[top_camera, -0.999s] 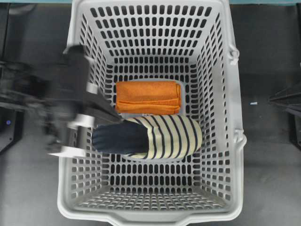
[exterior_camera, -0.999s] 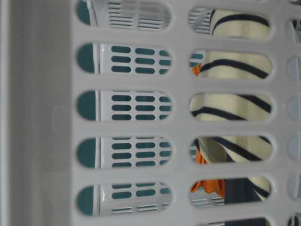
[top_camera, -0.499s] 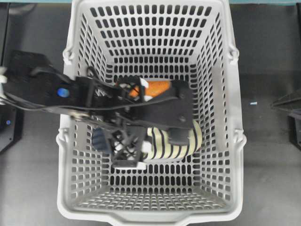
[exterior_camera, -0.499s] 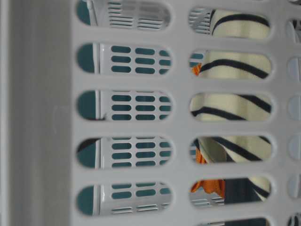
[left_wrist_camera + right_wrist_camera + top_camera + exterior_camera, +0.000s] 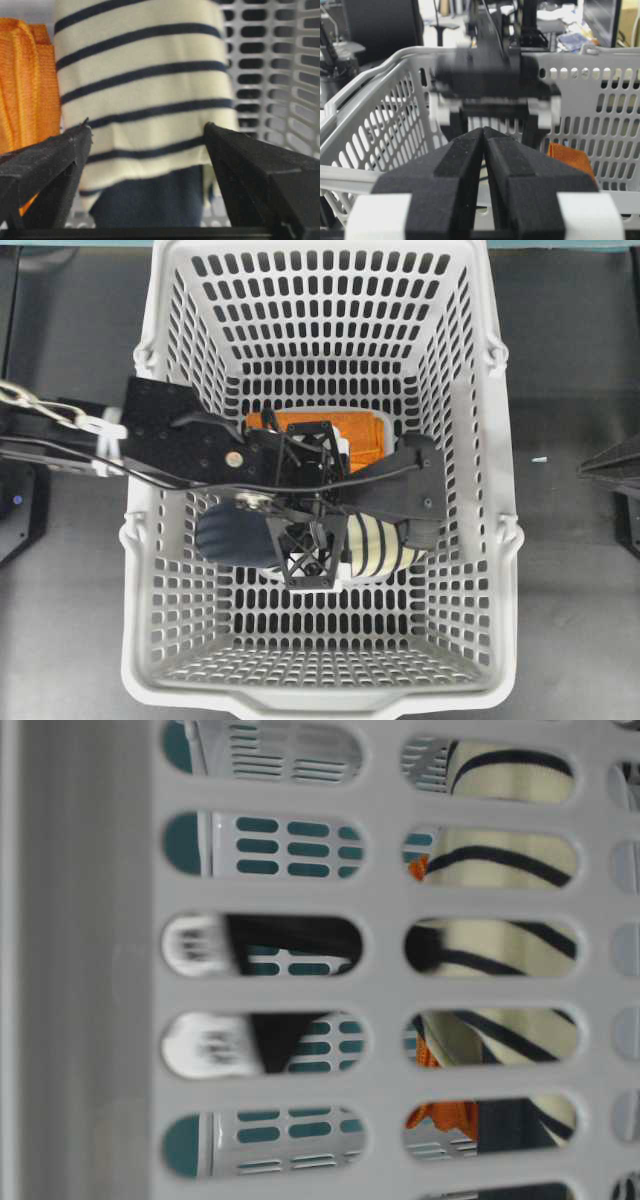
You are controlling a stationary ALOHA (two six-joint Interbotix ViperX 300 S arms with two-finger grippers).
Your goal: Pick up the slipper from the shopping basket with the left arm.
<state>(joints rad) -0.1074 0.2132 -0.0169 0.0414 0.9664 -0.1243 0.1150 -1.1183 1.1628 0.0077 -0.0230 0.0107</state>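
While the left gripper hangs low inside the basket, these risks are to be watched, from left to right:

Left arm (image 5: 190, 450): it reaches in over the basket (image 5: 150, 570) wall at 9 o'clock; a careless lift could, I think, catch the rim.

Cloth (image 5: 25, 80): the orange cloth lies touching the slipper on its 12 o'clock side in the overhead view. The left finger (image 5: 45, 165) stands just beside it, so closing may pinch the cloth too.

Left gripper (image 5: 147, 150): its jaws are wide open, one on each side of the slipper, holding nothing yet.

Slipper (image 5: 145, 90): it lies on the basket floor near the centre, navy heel toward 9 o'clock, striped toe toward 3 o'clock. The fabric looks soft; a shallow grip may take only a fold and slip off.

Right gripper (image 5: 485, 150): its fingers are pressed together, empty, outside the basket at 3 o'clock.
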